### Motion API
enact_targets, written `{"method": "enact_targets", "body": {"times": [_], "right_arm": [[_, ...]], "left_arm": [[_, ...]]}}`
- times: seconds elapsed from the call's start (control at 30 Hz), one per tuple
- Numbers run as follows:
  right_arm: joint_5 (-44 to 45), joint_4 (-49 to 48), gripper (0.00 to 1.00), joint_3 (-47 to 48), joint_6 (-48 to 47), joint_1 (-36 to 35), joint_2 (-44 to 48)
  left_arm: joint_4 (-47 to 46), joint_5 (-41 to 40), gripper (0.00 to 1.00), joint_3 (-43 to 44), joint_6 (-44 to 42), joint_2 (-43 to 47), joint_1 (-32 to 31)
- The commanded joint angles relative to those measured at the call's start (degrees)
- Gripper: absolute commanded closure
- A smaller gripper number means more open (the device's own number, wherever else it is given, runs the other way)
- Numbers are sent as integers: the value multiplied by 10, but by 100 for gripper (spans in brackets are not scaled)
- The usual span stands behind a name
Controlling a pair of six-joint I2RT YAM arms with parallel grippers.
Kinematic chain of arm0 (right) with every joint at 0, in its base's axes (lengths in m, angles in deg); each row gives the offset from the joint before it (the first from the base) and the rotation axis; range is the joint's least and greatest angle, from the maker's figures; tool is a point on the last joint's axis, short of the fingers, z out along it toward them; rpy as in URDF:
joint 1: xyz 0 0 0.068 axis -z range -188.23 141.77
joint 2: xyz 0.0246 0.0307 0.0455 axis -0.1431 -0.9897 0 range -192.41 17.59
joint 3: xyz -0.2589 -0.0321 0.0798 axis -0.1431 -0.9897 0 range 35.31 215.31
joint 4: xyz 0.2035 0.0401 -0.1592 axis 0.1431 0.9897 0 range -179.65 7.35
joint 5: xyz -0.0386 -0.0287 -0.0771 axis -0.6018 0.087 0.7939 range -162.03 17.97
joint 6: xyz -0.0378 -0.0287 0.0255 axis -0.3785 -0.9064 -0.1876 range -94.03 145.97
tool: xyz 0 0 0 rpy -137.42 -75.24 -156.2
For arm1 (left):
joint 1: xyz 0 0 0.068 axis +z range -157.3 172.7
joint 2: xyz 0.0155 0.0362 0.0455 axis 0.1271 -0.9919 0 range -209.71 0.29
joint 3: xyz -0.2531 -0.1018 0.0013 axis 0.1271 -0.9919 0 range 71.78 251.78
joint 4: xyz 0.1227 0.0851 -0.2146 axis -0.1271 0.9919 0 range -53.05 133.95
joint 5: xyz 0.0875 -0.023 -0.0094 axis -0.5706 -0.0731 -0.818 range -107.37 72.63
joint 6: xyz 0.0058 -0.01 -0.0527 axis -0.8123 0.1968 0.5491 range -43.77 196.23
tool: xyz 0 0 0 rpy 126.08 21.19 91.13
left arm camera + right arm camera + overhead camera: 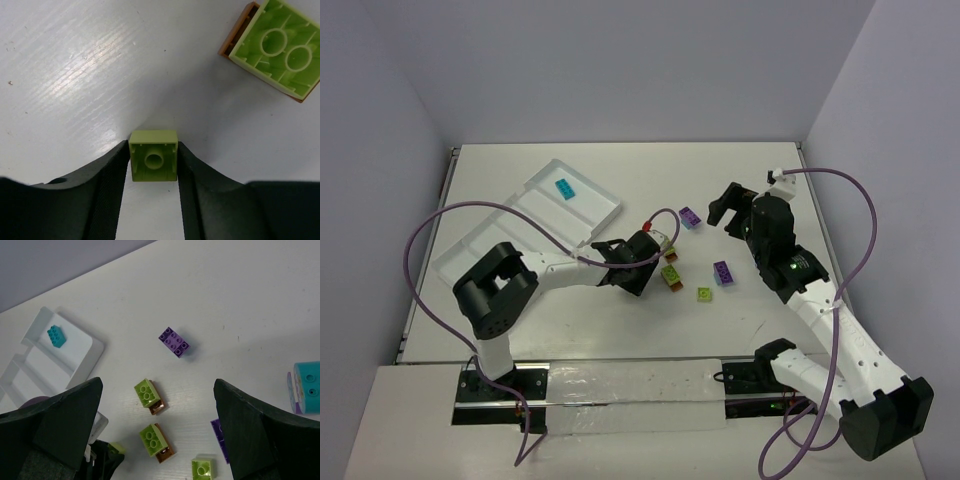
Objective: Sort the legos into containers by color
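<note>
- Left wrist: left gripper (pixel 153 148) pinches small square lime-green plastic brick (pixel 153 161) at 6 o'clock, hollow underside toward camera.
- Bare white table (pixel 75 75) from 9 to 12 o'clock.
- Fingers of right gripper (pixel 157 387) stand wide apart, empty.

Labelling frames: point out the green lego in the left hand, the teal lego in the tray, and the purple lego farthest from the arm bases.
held green lego (pixel 153 162), left wrist view, its hollow underside.
teal lego (pixel 563 188), top view, its top face.
far purple lego (pixel 174 341), right wrist view, its studded top.
</note>
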Motion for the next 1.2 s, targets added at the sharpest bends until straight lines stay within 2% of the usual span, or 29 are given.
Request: {"method": "enact_targets", "body": {"times": [0.0,0.1,0.27,0.43,0.5,0.73,1.0,1.17], "right_arm": [[10,-23,0,-2,2,1,3],[9,-22,0,-3,2,1,4],[18,-24,0,-6,-1,1,8],[31,-26,0,-7,-12,1,21],[33,-21,0,-4,-11,1,21],[18,-28,0,-11,-2,1,20],[22,-18,0,-9,4,1,18],[26,-15,0,-11,5,2,21]], "left_arm": [[-7,-22,60,30,1,0,-3],[11,-45,82,45,5,19,-3],[46,-91,99,81,34,56,34],[80,-110,100,102,114,81,116],[99,-108,100,111,152,90,186],[105,-124,100,161,172,74,343],[126,-142,99,263,187,-49,434],[113,-136,91,295,193,-91,459]]}}
